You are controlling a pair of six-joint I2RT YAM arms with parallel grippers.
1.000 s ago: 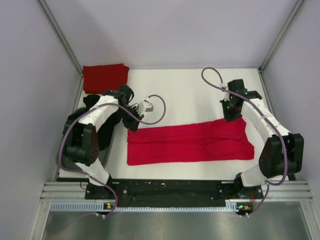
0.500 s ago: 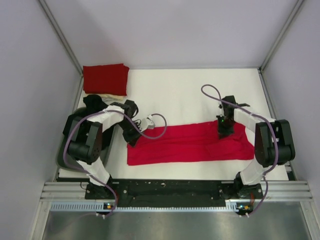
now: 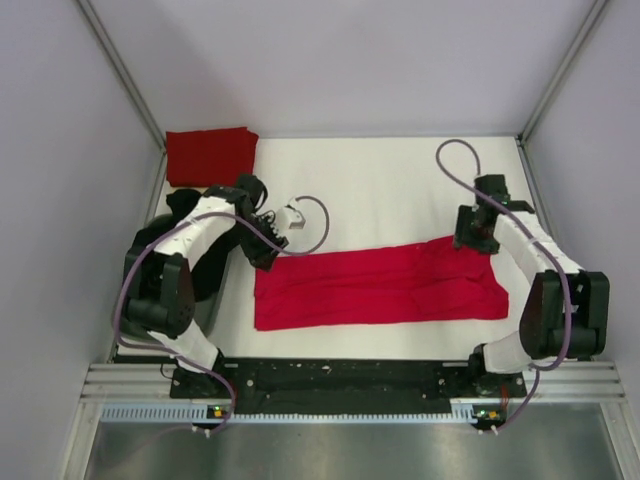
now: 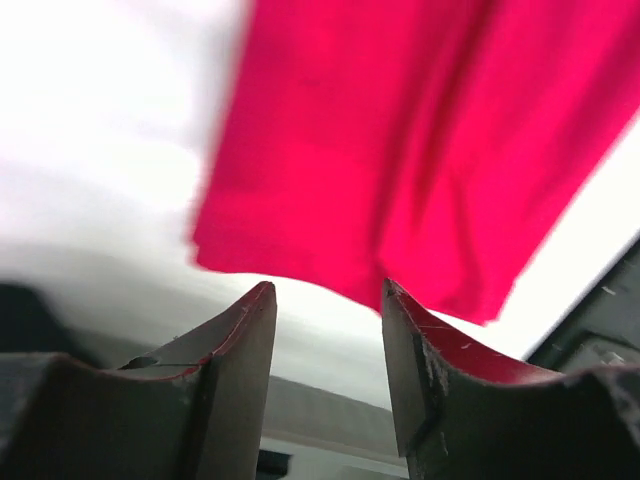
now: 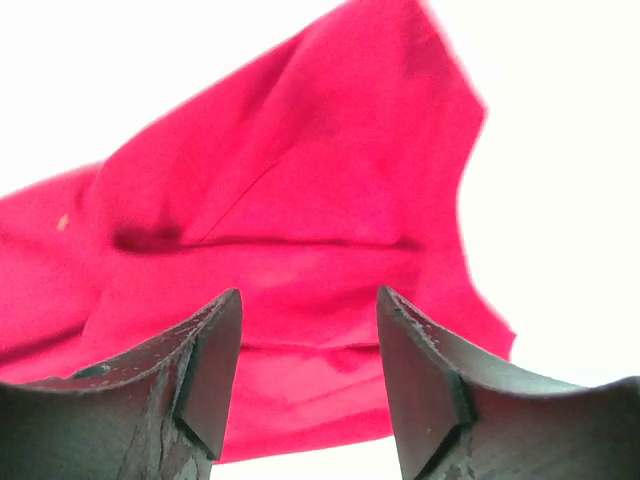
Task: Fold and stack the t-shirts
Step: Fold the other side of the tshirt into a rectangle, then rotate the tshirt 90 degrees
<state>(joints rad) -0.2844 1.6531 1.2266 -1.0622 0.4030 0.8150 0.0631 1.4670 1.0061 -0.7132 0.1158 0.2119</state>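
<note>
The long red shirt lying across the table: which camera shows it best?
The top external view: the whole shirt shows there, end to end, as a long band. The left wrist view shows only its blurred left end, the right wrist view only its rumpled right end.

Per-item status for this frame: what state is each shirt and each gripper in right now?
Long bright red cloth shirt: folded into a strip, lying flat on the white table, not held.
Small red cloth bundle: folded square, resting at the far left corner.
Left gripper: open, empty, above the strip's left end.
Right gripper: open, empty, above the strip's right end.
</note>
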